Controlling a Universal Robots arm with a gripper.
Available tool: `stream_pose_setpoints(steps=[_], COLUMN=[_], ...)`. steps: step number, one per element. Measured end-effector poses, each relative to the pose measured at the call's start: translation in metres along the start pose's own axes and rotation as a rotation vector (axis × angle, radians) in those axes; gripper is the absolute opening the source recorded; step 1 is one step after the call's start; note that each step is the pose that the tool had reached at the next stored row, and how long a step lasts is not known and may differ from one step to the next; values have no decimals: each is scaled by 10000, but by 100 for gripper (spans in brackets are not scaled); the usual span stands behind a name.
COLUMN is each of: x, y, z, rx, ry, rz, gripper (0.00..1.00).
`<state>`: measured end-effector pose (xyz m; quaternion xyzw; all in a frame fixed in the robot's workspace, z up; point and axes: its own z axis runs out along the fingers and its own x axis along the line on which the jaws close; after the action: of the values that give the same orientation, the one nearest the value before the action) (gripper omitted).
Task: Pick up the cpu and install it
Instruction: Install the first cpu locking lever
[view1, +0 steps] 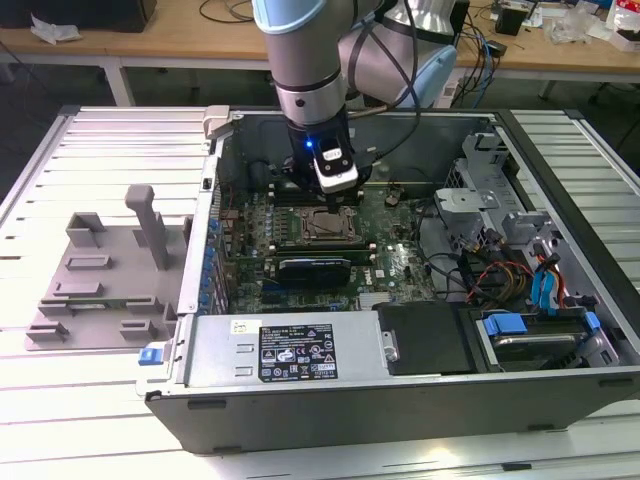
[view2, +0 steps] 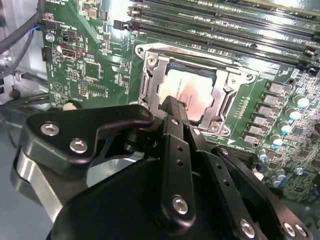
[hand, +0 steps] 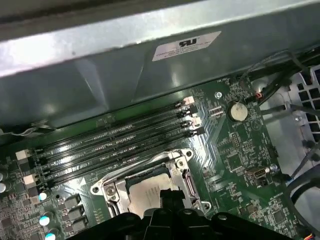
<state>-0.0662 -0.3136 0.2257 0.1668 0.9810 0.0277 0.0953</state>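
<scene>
The cpu (view2: 195, 92), a flat square chip with a shiny silver top, lies inside the metal-framed socket (view2: 150, 75) on the green motherboard, within the open computer case. It also shows as cpu (hand: 142, 192) and cpu (view1: 326, 226). My gripper (view2: 172, 106) hangs just above the chip's far edge, its black fingers drawn together with nothing between them. In the first wrist view the gripper (hand: 167, 196) covers part of the chip. In the exterior view the gripper (view1: 335, 195) hangs over the socket's far side.
Black memory slots (hand: 115, 145) run beside the socket. A grey plastic fixture tray (view1: 100, 290) sits outside the case on the exterior view's left. The power supply (view1: 290, 350) lines the near wall, and cables and drive bays (view1: 510, 280) crowd the right.
</scene>
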Motion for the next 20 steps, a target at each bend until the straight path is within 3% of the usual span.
stream_pose_setpoints(steps=[2,7,13,14,15,16,18,20], x=[-13,-13,-11,-10,-16,-53,-105,-117], y=[5,5,4,4,6,18,36,41], z=[5,5,17,18,19,27,40,17], rx=[212,198,378,559,721,777,765,685], ry=[548,561,651,684,724,791,840,864], rz=[10,-209,-2049,-2449,-2547,-2605,-2751,-3313], gripper=[11,11,11,11,11,11,11,11])
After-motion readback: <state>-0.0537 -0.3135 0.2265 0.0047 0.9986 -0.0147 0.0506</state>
